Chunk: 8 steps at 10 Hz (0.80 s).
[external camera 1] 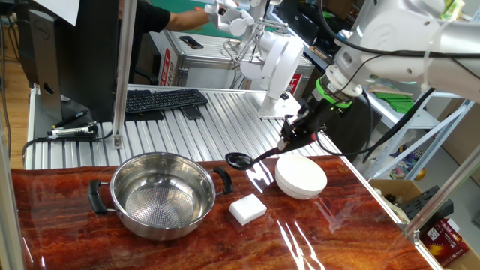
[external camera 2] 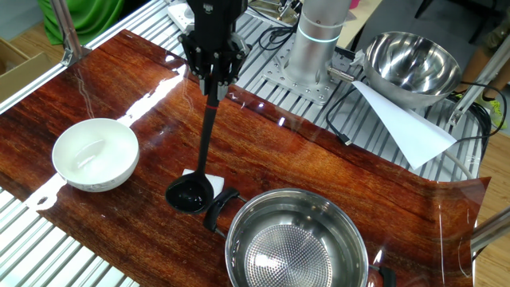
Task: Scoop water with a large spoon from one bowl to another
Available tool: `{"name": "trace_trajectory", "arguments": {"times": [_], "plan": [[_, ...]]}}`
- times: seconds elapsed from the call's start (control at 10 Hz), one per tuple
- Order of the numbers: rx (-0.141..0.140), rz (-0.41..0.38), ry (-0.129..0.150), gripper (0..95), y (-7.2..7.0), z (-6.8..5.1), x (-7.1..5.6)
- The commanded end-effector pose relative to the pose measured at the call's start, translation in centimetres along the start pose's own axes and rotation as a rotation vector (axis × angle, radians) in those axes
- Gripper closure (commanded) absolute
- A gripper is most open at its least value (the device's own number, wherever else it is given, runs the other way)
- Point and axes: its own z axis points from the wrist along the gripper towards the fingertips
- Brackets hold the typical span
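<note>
My gripper (external camera 1: 295,139) (external camera 2: 213,78) is shut on the top end of the large spoon's thin black handle. The large spoon (external camera 1: 238,160) (external camera 2: 188,194), a black ladle, slants down from it. Its round cup is low over the wooden tabletop, just beside the black handle of the steel pot. The steel pot (external camera 1: 161,195) (external camera 2: 295,239) stands at the front of both fixed views. A little apart from the cup on its other side sits the white bowl (external camera 1: 301,177) (external camera 2: 96,153). I cannot tell whether the cup holds water.
A white rectangular block (external camera 1: 247,209) (external camera 2: 225,191) lies between pot and bowl, partly behind the ladle cup. A second steel bowl (external camera 2: 414,64) and a white sheet (external camera 2: 402,119) are beside the robot base (external camera 2: 315,48). A keyboard (external camera 1: 161,100) lies on the ribbed metal surface.
</note>
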Motion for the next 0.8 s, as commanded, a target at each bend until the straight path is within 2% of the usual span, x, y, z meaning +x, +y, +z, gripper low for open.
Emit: {"name": "trace_trajectory", "arguments": {"times": [0.1,0.4,0.6,0.8], "plan": [[-0.002,-0.003,0.000,95.0,-0.17,0.29,-0.02],[0.000,-0.008,-0.005,95.0,-0.27,0.44,-0.04],[0.002,-0.023,-0.025,95.0,-0.33,0.52,-0.05],[0.002,-0.017,-0.021,95.0,-0.33,0.53,-0.06]]}}
